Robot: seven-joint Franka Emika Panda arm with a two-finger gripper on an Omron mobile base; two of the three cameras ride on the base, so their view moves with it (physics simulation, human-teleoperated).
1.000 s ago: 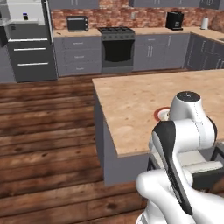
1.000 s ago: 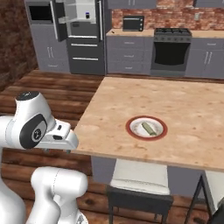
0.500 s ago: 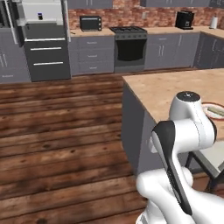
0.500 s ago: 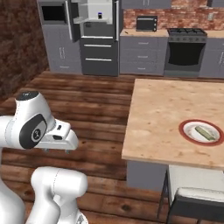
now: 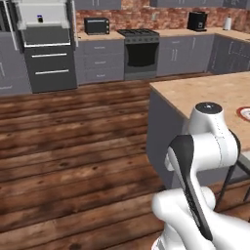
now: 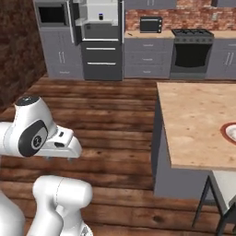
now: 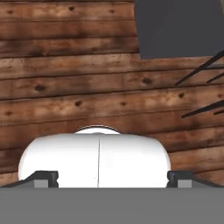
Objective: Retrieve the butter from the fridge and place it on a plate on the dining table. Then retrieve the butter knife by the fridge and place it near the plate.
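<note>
Two errands, and the second looks in hand: the plate sits on the bench; its contents can't be made out. The end effector spreads wide, carrying nothing. Next: drive toward the fridge for the butter knife.

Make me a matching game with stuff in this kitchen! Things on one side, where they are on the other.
Things:
1. plate
2. fridge
3. toaster oven
4. gripper

Places:
A. far wall, door open
B. near side of the dining table
C. over the wooden floor
D. back counter by the stove

Pairs: 1-B, 2-A, 3-D, 4-C
</note>
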